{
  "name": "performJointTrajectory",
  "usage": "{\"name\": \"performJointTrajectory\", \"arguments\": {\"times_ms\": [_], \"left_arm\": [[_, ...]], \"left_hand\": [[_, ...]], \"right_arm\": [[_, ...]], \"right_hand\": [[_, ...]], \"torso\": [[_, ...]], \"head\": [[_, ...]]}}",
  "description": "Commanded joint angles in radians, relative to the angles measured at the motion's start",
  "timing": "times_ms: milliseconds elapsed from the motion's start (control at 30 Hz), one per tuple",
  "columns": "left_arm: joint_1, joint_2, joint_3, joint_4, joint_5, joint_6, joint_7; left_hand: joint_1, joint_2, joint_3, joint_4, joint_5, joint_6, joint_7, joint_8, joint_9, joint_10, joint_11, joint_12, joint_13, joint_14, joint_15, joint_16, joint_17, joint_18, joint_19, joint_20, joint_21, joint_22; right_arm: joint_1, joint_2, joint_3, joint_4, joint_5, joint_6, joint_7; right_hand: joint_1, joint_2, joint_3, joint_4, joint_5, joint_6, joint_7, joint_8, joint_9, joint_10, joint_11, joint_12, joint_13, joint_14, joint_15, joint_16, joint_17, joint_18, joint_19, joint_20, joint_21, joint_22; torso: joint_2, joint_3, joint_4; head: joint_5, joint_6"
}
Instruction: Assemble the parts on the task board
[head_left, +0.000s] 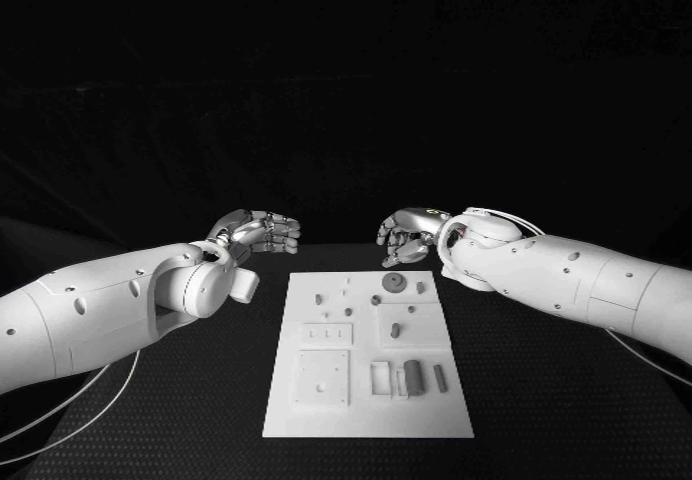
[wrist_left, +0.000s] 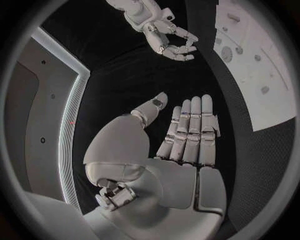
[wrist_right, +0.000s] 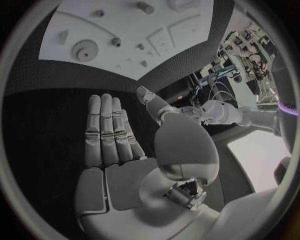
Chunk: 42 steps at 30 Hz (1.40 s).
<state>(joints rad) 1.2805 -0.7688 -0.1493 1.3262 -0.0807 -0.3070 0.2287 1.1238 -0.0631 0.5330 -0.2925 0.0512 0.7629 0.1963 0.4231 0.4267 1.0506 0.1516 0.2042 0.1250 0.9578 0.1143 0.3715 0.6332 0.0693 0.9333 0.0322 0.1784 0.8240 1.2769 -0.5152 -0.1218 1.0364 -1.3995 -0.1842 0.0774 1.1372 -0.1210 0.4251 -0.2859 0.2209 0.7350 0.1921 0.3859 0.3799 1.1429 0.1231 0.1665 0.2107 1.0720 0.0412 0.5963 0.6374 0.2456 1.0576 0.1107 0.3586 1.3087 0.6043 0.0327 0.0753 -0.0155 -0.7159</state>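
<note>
The white task board (head_left: 368, 400) lies in the middle of the black table, with small grey parts on it: a round gear (head_left: 391, 283), pegs, and cylinders (head_left: 414, 375) near its front right. The board also appears in the left wrist view (wrist_left: 262, 75) and the right wrist view (wrist_right: 125, 45), where the gear (wrist_right: 84, 50) sits near its edge. My left hand (head_left: 261, 233) hovers beyond the board's far left corner, fingers slightly bent and close together, holding nothing (wrist_left: 187, 135). My right hand (head_left: 411, 235) hovers beyond the far right corner, partly curled and empty (wrist_right: 109, 135).
Black table surface surrounds the board on all sides. Grey cables run beside each forearm, one at the lower left (head_left: 87, 410). My right hand (wrist_left: 165, 35) shows in the left wrist view, my left arm (wrist_right: 219, 112) in the right wrist view.
</note>
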Motion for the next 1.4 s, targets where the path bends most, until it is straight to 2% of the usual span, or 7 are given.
{"name": "performJointTrajectory", "arguments": {"times_ms": [33, 100, 367, 633, 933, 1100, 1400], "left_arm": [[0.003, -0.005, 0.008, 0.022, -0.011, 0.006, 0.011], [0.003, -0.005, 0.012, 0.029, -0.010, 0.006, 0.012], [0.003, -0.010, 0.019, 0.058, -0.004, 0.009, 0.012], [0.008, -0.014, 0.026, 0.065, -0.001, 0.012, 0.012], [0.008, -0.008, 0.026, 0.053, 0.007, 0.017, 0.013], [0.008, -0.010, 0.026, 0.052, 0.007, 0.018, 0.014], [0.008, -0.008, 0.026, 0.052, 0.007, 0.020, 0.016]], "left_hand": [[0.009, -0.001, -0.006, 0.000, 0.001, 0.008, -0.002, -0.005, -0.002, 0.008, -0.001, -0.004, -0.001, 0.005, 0.001, 0.001, 0.002, 0.013, 0.006, 0.000, -0.001, -0.002], [0.008, 0.000, -0.007, 0.000, 0.001, 0.008, -0.002, -0.006, -0.003, 0.008, -0.001, -0.006, -0.002, 0.004, 0.001, 0.000, 0.003, 0.012, 0.007, 0.000, -0.002, -0.003], [0.002, 0.003, -0.012, 0.000, 0.001, 0.010, -0.002, -0.008, -0.006, 0.009, -0.001, -0.009, -0.003, 0.004, 0.002, -0.003, 0.005, 0.009, 0.008, -0.002, -0.006, -0.005], [-0.004, 0.005, -0.016, 0.001, 0.001, 0.010, -0.002, -0.010, -0.009, 0.010, 0.000, -0.012, -0.004, 0.005, 0.002, -0.005, 0.006, 0.007, 0.010, -0.004, -0.008, -0.006], [-0.009, 0.006, -0.019, 0.001, 0.001, 0.011, -0.002, -0.012, -0.011, 0.010, 0.000, -0.015, -0.005, 0.005, 0.002, -0.008, 0.008, 0.005, 0.011, -0.006, -0.011, -0.008], [-0.011, 0.006, -0.021, 0.001, 0.001, 0.011, -0.002, -0.013, -0.012, 0.010, 0.000, -0.016, -0.005, 0.005, 0.002, -0.009, 0.009, 0.004, 0.012, -0.007, -0.012, -0.009], [-0.012, 0.007, -0.022, 0.000, 0.001, 0.011, -0.001, -0.014, -0.013, 0.010, 0.000, -0.018, -0.006, 0.005, 0.002, -0.010, 0.010, 0.003, 0.012, -0.008, -0.014, -0.009]], "right_arm": [[-0.001, 0.011, 0.000, 0.003, -0.158, 0.043, -0.043], [-0.001, 0.015, 0.000, 0.007, -0.180, 0.041, -0.056], [0.000, 0.024, 0.000, 0.019, -0.232, 0.064, -0.096], [0.000, 0.015, 0.000, 0.043, -0.265, 0.141, -0.121], [0.000, 0.010, 0.000, 0.053, -0.283, 0.193, -0.137], [-0.001, 0.008, 0.000, 0.059, -0.296, 0.217, -0.143], [-0.002, 0.020, 0.000, 0.038, -0.308, 0.192, -0.154]], "right_hand": [[0.000, -0.001, 0.002, -0.003, 0.002, 0.014, 0.009, 0.002, 0.013, 0.016, -0.007, -0.004, 0.029, 0.044, -0.026, 0.046, 0.059, 0.016, 0.036, -0.027, 0.083, 0.028], [-0.001, 0.000, 0.003, -0.003, 0.002, 0.025, 0.008, 0.000, 0.021, 0.026, -0.015, -0.010, 0.050, 0.073, -0.039, 0.082, 0.097, 0.016, 0.056, -0.046, 0.150, 0.028], [-0.009, 0.001, 0.011, -0.002, 0.002, 0.050, 0.003, -0.007, 0.035, 0.038, -0.028, -0.031, 0.085, 0.140, -0.056, 0.163, 0.168, 0.016, 0.096, -0.084, 0.295, 0.029], [-0.024, 0.004, 0.020, -0.002, 0.002, 0.074, -0.007, -0.011, 0.043, 0.049, -0.035, -0.047, 0.103, 0.164, -0.065, 0.214, 0.204, 0.016, 0.103, -0.109, 0.391, 0.027], [-0.033, 0.002, 0.025, -0.001, 0.002, 0.078, -0.008, -0.015, 0.047, 0.050, -0.035, -0.056, 0.109, 0.168, -0.065, 0.229, 0.214, 0.016, 0.098, -0.115, 0.425, 0.026], [-0.038, 0.001, 0.027, -0.001, 0.002, 0.080, -0.008, -0.017, 0.049, 0.044, -0.033, -0.064, 0.110, 0.166, -0.063, 0.234, 0.217, 0.016, 0.093, -0.116, 0.437, 0.026], [-0.042, 0.000, 0.031, 0.000, 0.002, 0.074, -0.006, -0.024, 0.049, 0.031, -0.028, -0.078, 0.110, 0.160, -0.058, 0.238, 0.220, 0.016, 0.084, -0.116, 0.449, 0.025]], "torso": [[0.027, 0.0115, 0.0253], [0.036, 0.0119, 0.0309], [0.071, 0.0128, 0.0518], [0.091, 0.0127, 0.0672], [0.103, 0.0149, 0.0700], [0.110, 0.0197, 0.0710], [0.119, 0.0239, 0.0736]], "head": [[-0.016, -0.005], [-0.021, -0.003], [-0.053, 0.002], [-0.062, 0.003], [-0.071, 0.005], [-0.075, 0.008], [-0.082, 0.010]]}}
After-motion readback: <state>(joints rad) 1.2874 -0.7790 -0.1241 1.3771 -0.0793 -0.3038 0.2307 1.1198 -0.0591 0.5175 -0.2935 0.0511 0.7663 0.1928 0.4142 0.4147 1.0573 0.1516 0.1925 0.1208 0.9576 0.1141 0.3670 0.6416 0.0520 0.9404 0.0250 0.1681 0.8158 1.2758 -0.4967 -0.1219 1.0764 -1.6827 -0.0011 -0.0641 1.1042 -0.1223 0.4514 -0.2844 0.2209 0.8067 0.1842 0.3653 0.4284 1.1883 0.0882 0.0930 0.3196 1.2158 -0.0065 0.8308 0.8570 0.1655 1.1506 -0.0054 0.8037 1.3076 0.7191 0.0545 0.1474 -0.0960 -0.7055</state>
